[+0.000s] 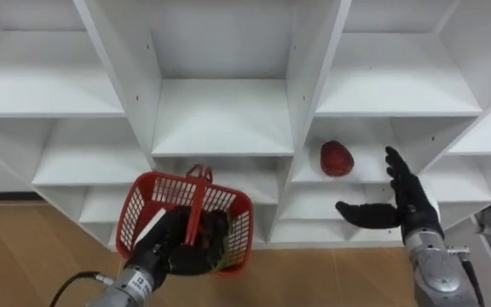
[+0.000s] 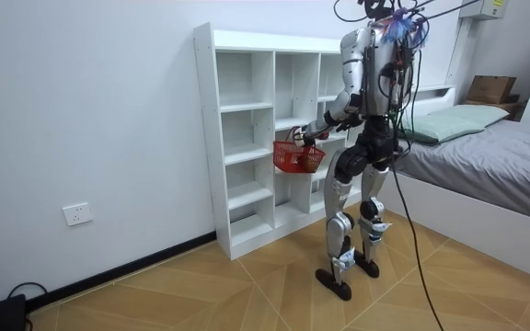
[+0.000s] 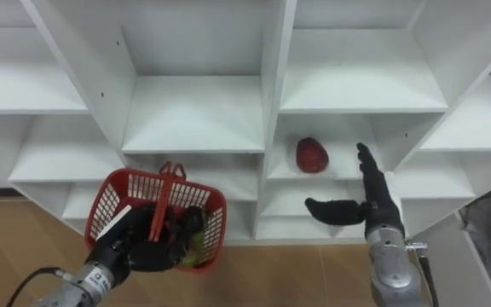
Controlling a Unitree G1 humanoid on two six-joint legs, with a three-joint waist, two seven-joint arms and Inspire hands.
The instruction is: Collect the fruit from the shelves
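Two hands show before the shelves. Nearest, the left hand curls round the handle of a red plastic mesh basket and carries it. The right hand is spread, fingers straight, thumb out, touching nothing. Just beyond it, a round dark-red fruit lies on a right-column shelf of the white wooden closet.

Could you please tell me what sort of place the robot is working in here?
Probably a bedroom: a bed with a grey cover and a pillow stands beside the white shelf unit, on wood-pattern flooring.
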